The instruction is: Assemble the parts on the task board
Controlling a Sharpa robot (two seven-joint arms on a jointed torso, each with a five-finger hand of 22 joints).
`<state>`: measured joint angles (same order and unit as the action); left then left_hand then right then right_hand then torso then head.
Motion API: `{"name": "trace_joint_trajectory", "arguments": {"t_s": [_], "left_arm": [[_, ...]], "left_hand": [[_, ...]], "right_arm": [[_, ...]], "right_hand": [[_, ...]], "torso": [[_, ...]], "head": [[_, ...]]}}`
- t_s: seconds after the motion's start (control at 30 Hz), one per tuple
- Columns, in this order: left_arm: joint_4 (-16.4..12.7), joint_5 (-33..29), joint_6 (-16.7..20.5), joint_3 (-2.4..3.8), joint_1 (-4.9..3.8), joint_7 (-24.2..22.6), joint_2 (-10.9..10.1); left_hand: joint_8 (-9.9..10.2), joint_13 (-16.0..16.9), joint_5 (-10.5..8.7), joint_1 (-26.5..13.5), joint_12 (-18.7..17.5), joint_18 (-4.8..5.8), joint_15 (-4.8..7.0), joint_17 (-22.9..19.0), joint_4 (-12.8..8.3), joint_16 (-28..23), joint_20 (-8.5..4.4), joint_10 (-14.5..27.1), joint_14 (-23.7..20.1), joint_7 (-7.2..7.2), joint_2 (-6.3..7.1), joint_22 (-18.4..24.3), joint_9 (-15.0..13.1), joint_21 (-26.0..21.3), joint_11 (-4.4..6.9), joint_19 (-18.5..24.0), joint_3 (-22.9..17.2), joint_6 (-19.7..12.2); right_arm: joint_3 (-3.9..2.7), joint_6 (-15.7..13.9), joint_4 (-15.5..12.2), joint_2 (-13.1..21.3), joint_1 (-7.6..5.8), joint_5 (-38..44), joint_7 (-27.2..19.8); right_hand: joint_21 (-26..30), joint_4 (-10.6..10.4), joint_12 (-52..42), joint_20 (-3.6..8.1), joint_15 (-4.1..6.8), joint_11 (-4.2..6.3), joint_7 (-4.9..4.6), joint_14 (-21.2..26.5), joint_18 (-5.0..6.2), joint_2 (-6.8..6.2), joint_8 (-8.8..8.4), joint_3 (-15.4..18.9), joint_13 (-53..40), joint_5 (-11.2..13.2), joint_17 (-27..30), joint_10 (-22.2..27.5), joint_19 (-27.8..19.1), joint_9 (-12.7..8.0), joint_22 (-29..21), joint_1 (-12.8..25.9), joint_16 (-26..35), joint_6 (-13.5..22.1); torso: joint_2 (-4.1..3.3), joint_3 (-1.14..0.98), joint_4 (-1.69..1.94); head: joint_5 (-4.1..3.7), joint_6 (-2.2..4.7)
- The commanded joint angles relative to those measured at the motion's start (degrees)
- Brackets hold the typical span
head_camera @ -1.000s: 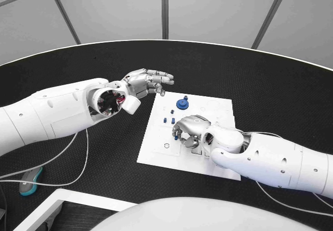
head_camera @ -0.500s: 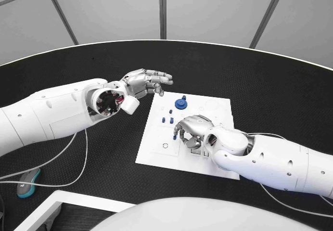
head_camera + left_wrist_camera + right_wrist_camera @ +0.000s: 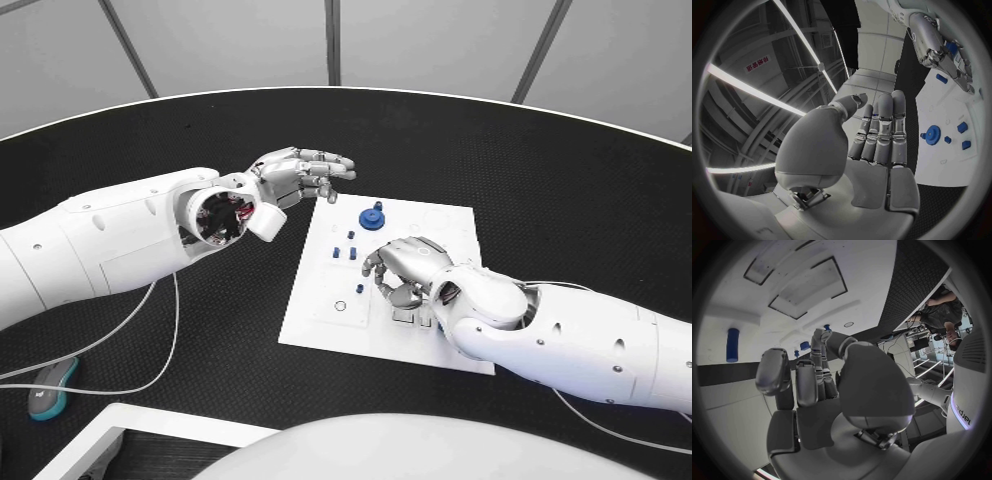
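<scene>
The white task board (image 3: pixel 440 228) lies mid-table. A round blue knob part (image 3: pixel 375 215) stands near its far edge, with small blue pegs (image 3: pixel 346 246) just left of my right hand (image 3: pixel 407 266). That hand is low over the board's middle with its fingers curled, and a small blue part (image 3: pixel 391 291) appears just beside its fingertips. The right wrist view shows my right hand (image 3: pixel 823 390) curled above the board (image 3: pixel 729 305), where a blue cylinder (image 3: pixel 732 345) lies. My left hand (image 3: pixel 303 172) hovers off the board's far left corner; in its wrist view the left hand (image 3: pixel 873 145) holds nothing, its fingers straight.
A teal object (image 3: pixel 43 396) with a white cable lies at the table's near left. A white frame (image 3: pixel 116 432) borders the near edge. Rectangular slots (image 3: pixel 411 318) and a ring hole (image 3: pixel 340 305) mark the board's near half.
My right hand has edged slightly across the board with its fingers still curled. The left hand stays where it was; the whole view has shifted a little.
</scene>
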<state>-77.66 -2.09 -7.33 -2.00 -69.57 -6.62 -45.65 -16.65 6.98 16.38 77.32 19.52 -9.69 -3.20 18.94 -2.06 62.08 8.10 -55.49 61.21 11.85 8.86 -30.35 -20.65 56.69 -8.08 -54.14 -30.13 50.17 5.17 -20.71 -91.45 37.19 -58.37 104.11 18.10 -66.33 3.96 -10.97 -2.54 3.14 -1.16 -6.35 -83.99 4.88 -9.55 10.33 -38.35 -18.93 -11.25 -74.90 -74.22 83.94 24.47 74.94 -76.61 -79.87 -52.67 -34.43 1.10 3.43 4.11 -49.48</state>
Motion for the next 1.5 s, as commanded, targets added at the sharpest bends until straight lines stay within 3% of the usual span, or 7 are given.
{"name": "trace_joint_trajectory", "arguments": {"t_s": [0.03,0.3,0.43,0.53,0.73,1.23,1.5], "left_arm": [[0.12,0.0,-0.05,0.0,0.0,-0.05,0.13],[0.62,0.0,0.23,-0.02,0.03,-0.54,0.05],[0.8,0.0,0.38,-0.03,0.03,-0.7,-0.1],[0.87,0.0,0.38,-0.03,0.03,-0.76,-0.12],[0.83,0.0,0.3,-0.04,0.03,-0.8,-0.13],[0.27,0.0,0.49,-0.03,0.03,-0.75,-0.56],[0.12,0.0,0.56,-0.03,0.02,-0.71,-0.64]], "left_hand": [[-0.38,-0.06,0.14,0.41,0.35,-0.96,0.05,-0.09,0.06,-0.39,0.05,0.49,-0.52,0.11,-0.09,0.06,-0.07,-0.33,0.08,0.28,0.31,0.03],[-0.38,-0.06,0.14,0.41,0.35,-0.96,0.05,-0.09,0.06,-0.39,0.05,0.49,-0.52,0.11,-0.09,0.06,-0.07,-0.33,0.08,0.28,0.31,0.03],[-0.38,-0.06,0.14,0.41,0.35,-0.96,0.05,-0.09,0.06,-0.39,0.05,0.49,-0.52,0.11,-0.09,0.06,-0.07,-0.33,0.08,0.28,0.31,0.03],[-0.41,-0.07,0.14,0.43,0.37,-0.95,0.04,-0.12,0.1,-0.42,0.05,0.51,-0.54,0.1,-0.16,0.08,-0.08,-0.36,0.08,0.29,0.32,0.04],[-0.41,-0.07,0.14,0.43,0.37,-0.95,0.04,-0.12,0.1,-0.42,0.05,0.51,-0.54,0.1,-0.16,0.08,-0.08,-0.36,0.08,0.29,0.32,0.04],[-0.41,-0.07,0.14,0.43,0.37,-0.95,0.04,-0.12,0.1,-0.42,0.05,0.51,-0.54,0.1,-0.16,0.08,-0.08,-0.36,0.08,0.29,0.32,0.04],[-0.41,-0.07,0.14,0.43,0.37,-0.95,0.04,-0.12,0.1,-0.42,0.05,0.51,-0.54,0.1,-0.16,0.08,-0.08,-0.36,0.08,0.29,0.32,0.04]], "right_arm": [[-0.21,-1.25,-1.33,1.6,-0.03,0.0,-0.24],[-1.15,-0.05,-5.69,9.01,-3.14,-3.42,-3.17],[-1.25,2.8,-5.84,11.67,-5.29,-4.11,-4.09],[-1.28,4.1,-5.19,12.74,-6.2,-3.9,-4.53],[-1.28,5.47,-2.69,12.66,-6.84,-3.4,-5.11],[-1.07,8.21,3.37,7.87,-6.97,-1.41,-6.39],[-0.72,9.78,5.61,6.08,-6.78,-1.3,-6.78]], "right_hand": [[0.29,-0.48,0.59,0.08,-0.15,-0.35,-0.41,-3.0,-0.2,-0.21,0.14,0.06,-0.19,-0.12,0.05,1.29,0.98,0.12,0.83,0.46,0.16,-1.1],[7.47,-3.93,5.36,-1.75,-2.52,-3.09,-1.63,-1.77,0.84,-3.28,0.09,2.21,2.52,2.88,4.18,7.87,-1.12,0.19,-3.17,4.84,3.12,-2.29],[9.06,-6.45,6.78,-2.37,-2.73,-3.28,-0.54,-1.19,1.21,-5.83,-1.32,5.65,4.19,4.88,5.29,10.2,-1.55,-0.34,-4.04,5.89,3.89,-0.13],[11.23,-8.2,6.46,-2.73,-3.06,-3.68,0.69,-0.72,1.51,-5.05,-2.06,11.46,5.16,4.17,6.2,12.66,-1.83,-0.61,-5.3,3.44,4.38,0.86],[11.68,-9.98,5.61,-2.88,-3.23,-3.9,0.96,-0.66,1.52,-4.05,-2.63,15.82,5.99,3.89,6.41,14.04,-1.6,-0.92,-5.54,0.5,4.28,1.28],[9.79,-11.21,3.84,-2.68,-3.02,-3.63,1.11,-1.35,1.2,-2.93,-2.59,14.83,6.54,2.78,5.12,12.69,-0.7,-1.1,-4.42,-2.01,3.12,0.39],[8.89,-11.59,3.24,-2.44,-2.79,-3.4,0.76,-1.72,1.05,-3.02,-2.39,12.89,7.05,2.05,4.63,11.56,-0.23,-1.12,-3.86,-2.6,2.68,-0.46]], "torso": [[0.15,0.1,-0.18],[0.67,0.17,-0.95],[0.82,0.27,-1.17],[0.87,0.29,-1.24],[0.79,0.31,-1.1],[0.42,0.46,-0.66],[0.54,0.37,-0.84]], "head": [[-0.76,0.66],[-2.58,2.41],[-3.42,2.91],[-3.79,3.18],[-4.06,3.46],[-3.8,3.42],[-3.71,3.15]]}}
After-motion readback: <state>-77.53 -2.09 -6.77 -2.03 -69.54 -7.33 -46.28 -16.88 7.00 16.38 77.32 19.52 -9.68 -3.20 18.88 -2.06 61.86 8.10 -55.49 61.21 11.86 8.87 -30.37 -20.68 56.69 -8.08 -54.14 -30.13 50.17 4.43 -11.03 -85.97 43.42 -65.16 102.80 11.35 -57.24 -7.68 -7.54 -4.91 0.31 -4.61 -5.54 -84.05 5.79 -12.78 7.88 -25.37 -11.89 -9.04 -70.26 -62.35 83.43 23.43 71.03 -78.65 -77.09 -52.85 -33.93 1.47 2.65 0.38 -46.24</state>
